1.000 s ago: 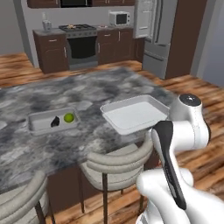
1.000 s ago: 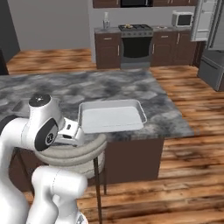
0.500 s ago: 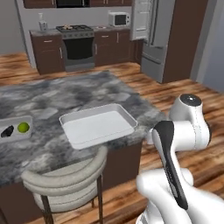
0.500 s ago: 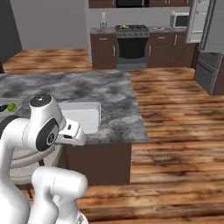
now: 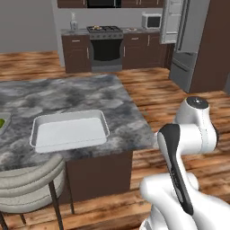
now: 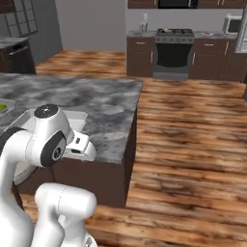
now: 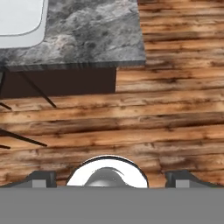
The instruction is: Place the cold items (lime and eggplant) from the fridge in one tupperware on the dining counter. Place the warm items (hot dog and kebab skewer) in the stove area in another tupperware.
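An empty white tupperware (image 5: 69,130) lies on the grey marble dining counter (image 5: 90,94); its corner also appears in the hand view (image 7: 17,22). A green sliver at the counter's left edge is the lime (image 5: 2,122) in a second tupperware, which is mostly cut off. The eggplant is out of view. The hot dog and kebab skewer are too small to make out on the far stove (image 5: 107,29). My gripper (image 7: 109,179) is open with nothing in it, its fingertips (image 7: 41,178) wide apart, looking down at the wood floor beside the counter's end.
A round stool (image 5: 27,188) stands against the counter's near side. The fridge (image 5: 188,40) stands at the back right with a microwave (image 5: 152,20) beside it. Dark cabinets flank the stove. Wood floor (image 6: 193,135) stretches between the counter and the stove.
The counter has slid left in both base views, so the camera has moved. The tupperware with the lime has gone to the left edge. The gripper has stayed open.
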